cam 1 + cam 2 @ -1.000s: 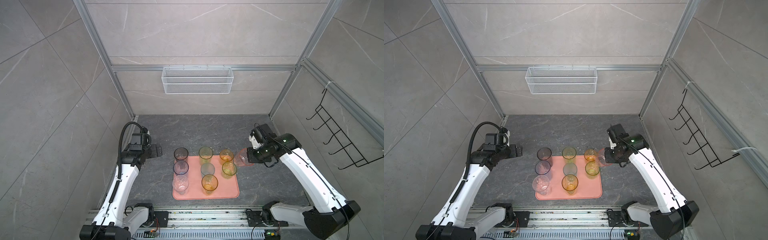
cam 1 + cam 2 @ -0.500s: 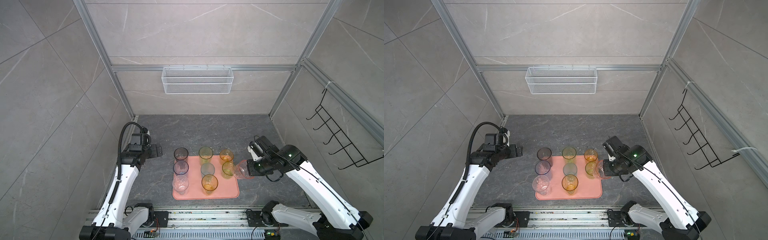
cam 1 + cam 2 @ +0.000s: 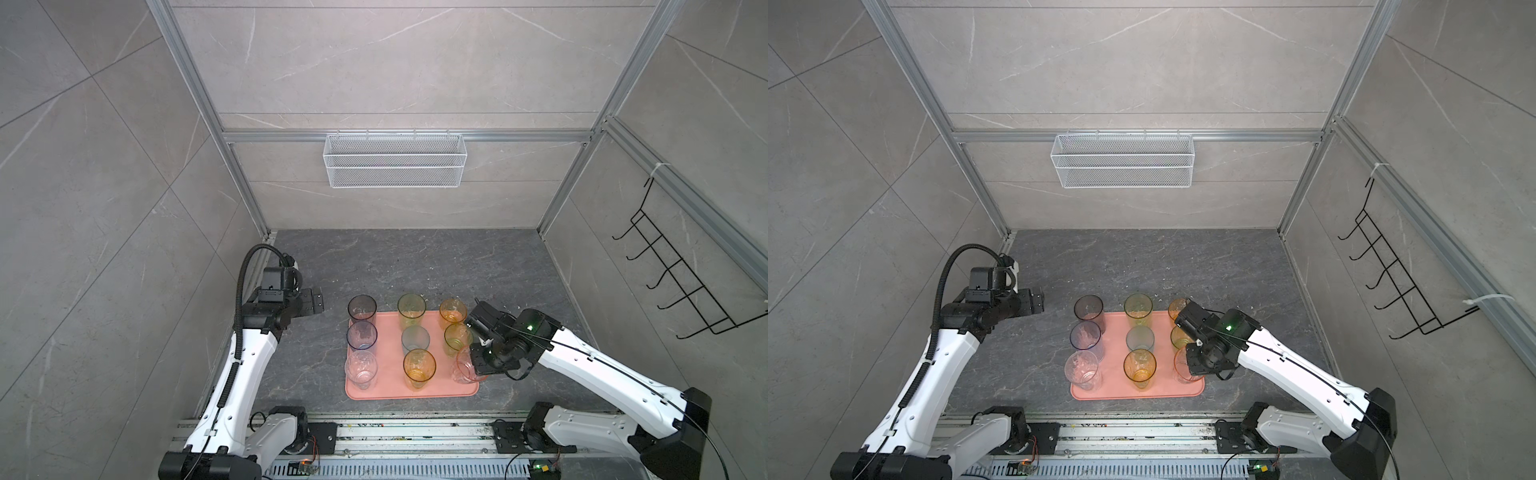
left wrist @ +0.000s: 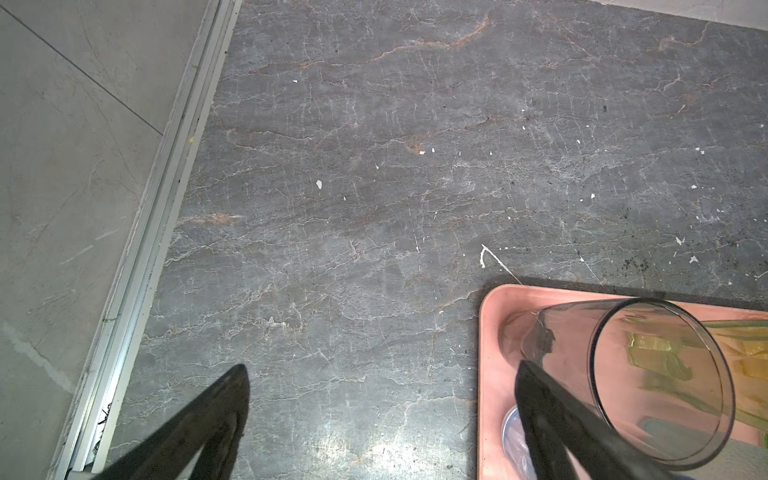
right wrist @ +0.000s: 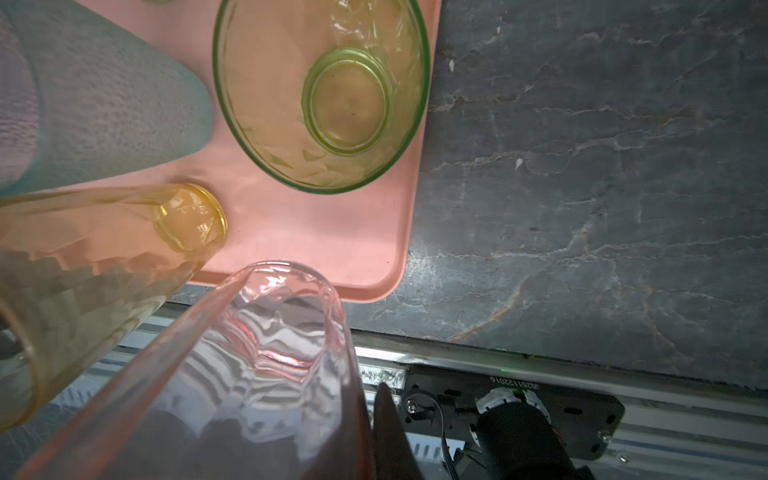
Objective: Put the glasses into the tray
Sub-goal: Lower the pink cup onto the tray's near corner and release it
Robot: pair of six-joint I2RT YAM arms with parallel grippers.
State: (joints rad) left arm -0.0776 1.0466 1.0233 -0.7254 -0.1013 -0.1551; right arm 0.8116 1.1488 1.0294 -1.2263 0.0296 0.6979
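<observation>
The salmon-pink tray [image 3: 390, 392] [image 3: 1113, 391] lies near the front of the dark floor. Several glasses stand on it in rows, among them smoky grey [image 3: 362, 309] [image 4: 648, 374], amber [image 3: 419, 365] [image 5: 83, 270] and green [image 3: 457, 336] [image 5: 324, 91]. My right gripper [image 3: 478, 361] [image 3: 1196, 361] [image 5: 368, 399] is shut on the rim of a pink glass [image 3: 464, 365] [image 3: 1183, 368] [image 5: 257, 374]. That glass hangs tilted at the tray's near right corner; contact with the tray cannot be told. My left gripper [image 3: 318, 300] [image 3: 1040, 301] [image 4: 382, 374] is open and empty, left of the smoky grey glass.
A white wire basket [image 3: 395, 162] hangs on the back wall and a black hook rack [image 3: 673, 282] on the right wall. The arms' metal rail [image 3: 415, 432] runs just in front of the tray. An aluminium frame [image 4: 145, 249] borders the floor beside my left gripper.
My right gripper has carried the pink glass from beside the orange glass at the tray's far right down to its near right corner. The left arm has not moved.
</observation>
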